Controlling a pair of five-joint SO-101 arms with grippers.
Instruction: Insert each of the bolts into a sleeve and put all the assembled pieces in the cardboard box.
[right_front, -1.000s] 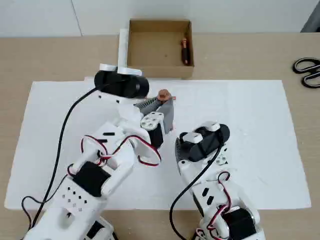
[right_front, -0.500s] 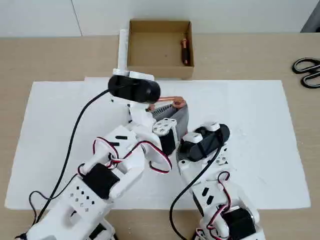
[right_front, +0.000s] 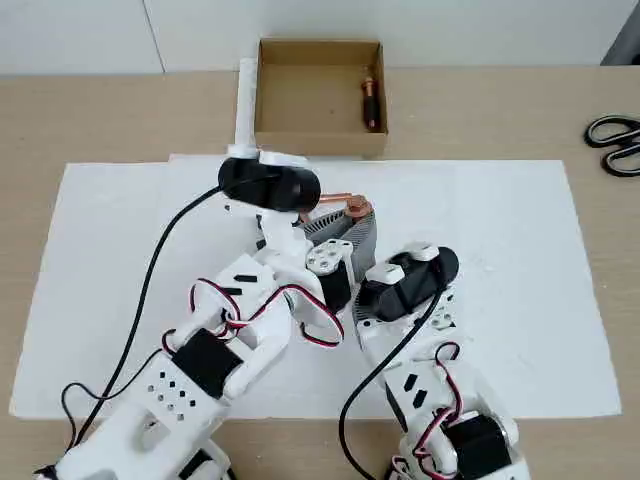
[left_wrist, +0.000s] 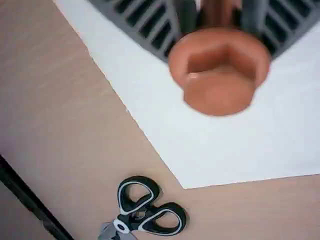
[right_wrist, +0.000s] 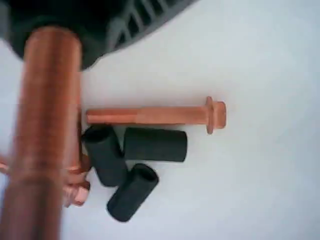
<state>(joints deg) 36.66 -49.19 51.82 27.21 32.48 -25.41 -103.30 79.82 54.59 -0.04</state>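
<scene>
Swung toward its neighbour, the left arm (right_front: 230, 330) still carries its bolt (left_wrist: 218, 70) head-up. The left gripper (right_front: 336, 212) clamps the shaft above the white sheet (right_front: 500, 300). Three sleeves (right_wrist: 155, 145) and a loose bolt (right_wrist: 155, 115) lie bunched on the sheet. The right arm's (right_front: 405, 285) tool state cannot be told. Mating likely needs a steady bolt and a sleeve bore squared to its tip.

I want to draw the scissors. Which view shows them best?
The left wrist view: the scissors show both handles whole. The high view cuts the scissors off at its edge. The right wrist view faces bolts and sleeves.
</scene>
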